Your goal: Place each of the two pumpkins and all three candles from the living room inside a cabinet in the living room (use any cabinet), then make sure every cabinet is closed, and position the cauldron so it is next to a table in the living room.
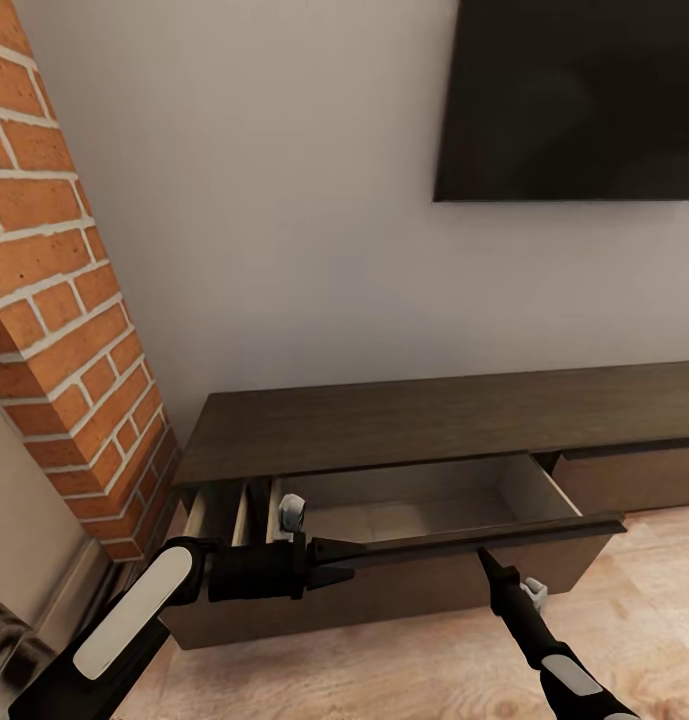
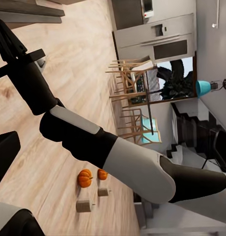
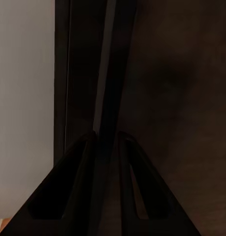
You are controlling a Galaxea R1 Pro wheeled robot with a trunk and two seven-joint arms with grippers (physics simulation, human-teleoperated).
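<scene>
The long, low cabinet (image 1: pixel 434 425) ran left to right along the far wall, under a dark screen (image 1: pixel 574 95), with a brick column (image 1: pixel 54 300) at its left end. Its left drawer (image 1: pixel 424 545) stood pulled out toward the robot, pale inside. The right gripper (image 1: pixel 484 553) had its fingers (image 3: pixel 73 196) pinching the drawer front's top edge. The left gripper (image 1: pixel 329 565) lay along that edge; whether its fingers were spread, I cannot tell. Behind, on the wooden floor (image 2: pixel 69 73), lay two pumpkins (image 2: pixel 85 178) and two candles (image 2: pixel 84 205).

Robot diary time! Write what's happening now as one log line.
cabinet drawer: open, looks empty | right pincer: on drawer front's top edge | left pincer: at the same edge | pumpkins, candles: on floor
</scene>
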